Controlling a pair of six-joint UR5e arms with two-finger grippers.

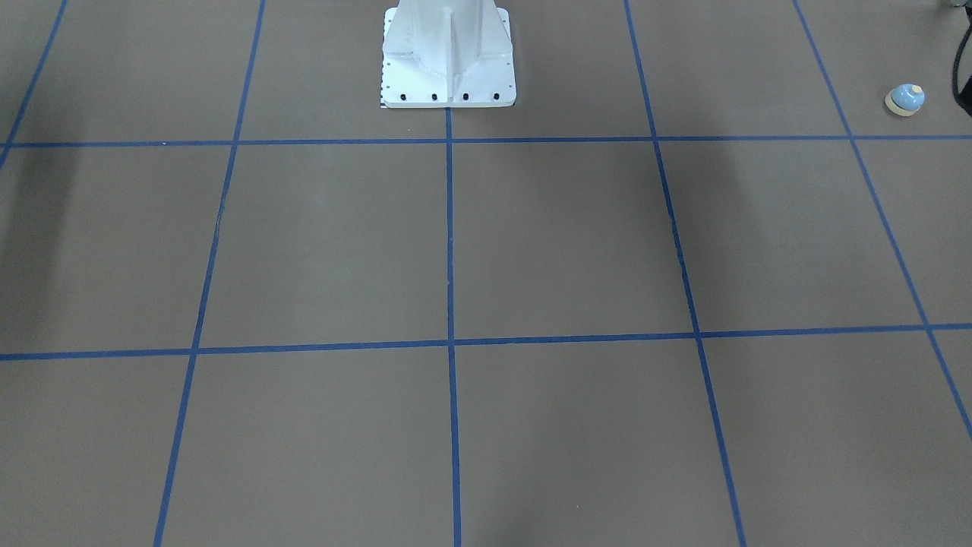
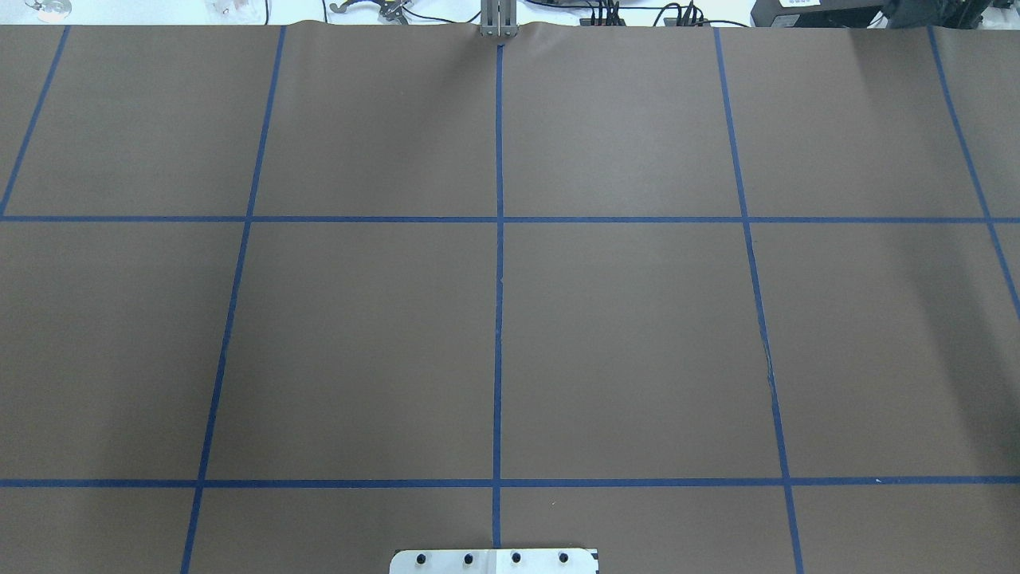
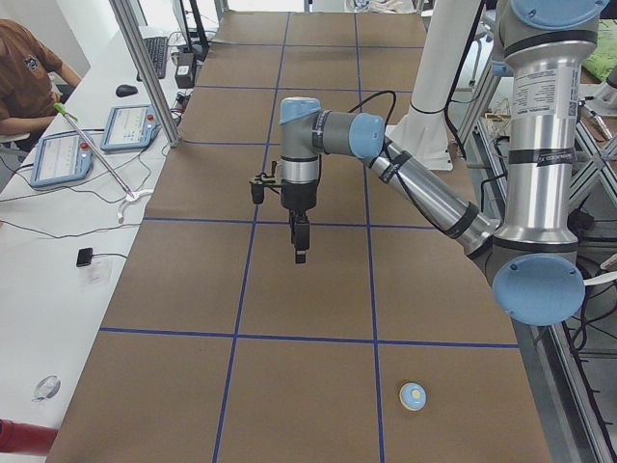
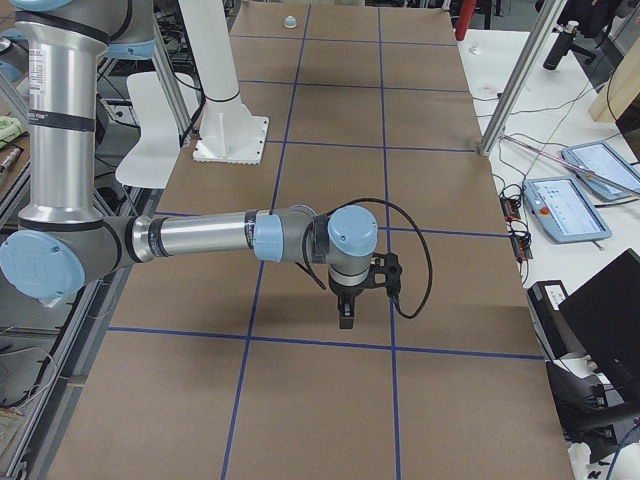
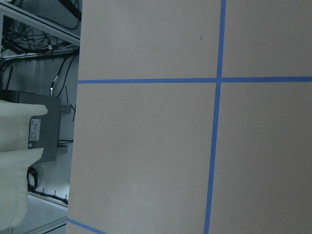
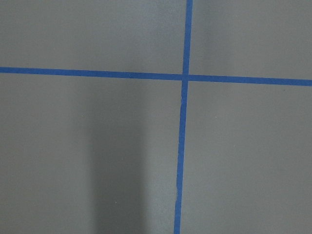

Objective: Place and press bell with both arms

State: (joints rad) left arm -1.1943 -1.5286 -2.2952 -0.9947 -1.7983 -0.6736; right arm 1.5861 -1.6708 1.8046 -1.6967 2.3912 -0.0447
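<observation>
Left arm [image 3: 424, 198] looms large at the right edge of the left side view, forearm stretching to frame centre, where the left gripper [image 3: 300, 253] hangs pointing down over the table [image 3: 174, 376]. Whether its fingers are spread or closed cannot be told. At lower right of that view the bell [image 3: 414, 394] sits upright on the table, well apart from the gripper. In the right side view the right arm [image 4: 200, 238] reaches from left to centre, with the right gripper [image 4: 346, 320] pointing down near a tape line [image 4: 450, 352]; its grip cannot be told either.
</observation>
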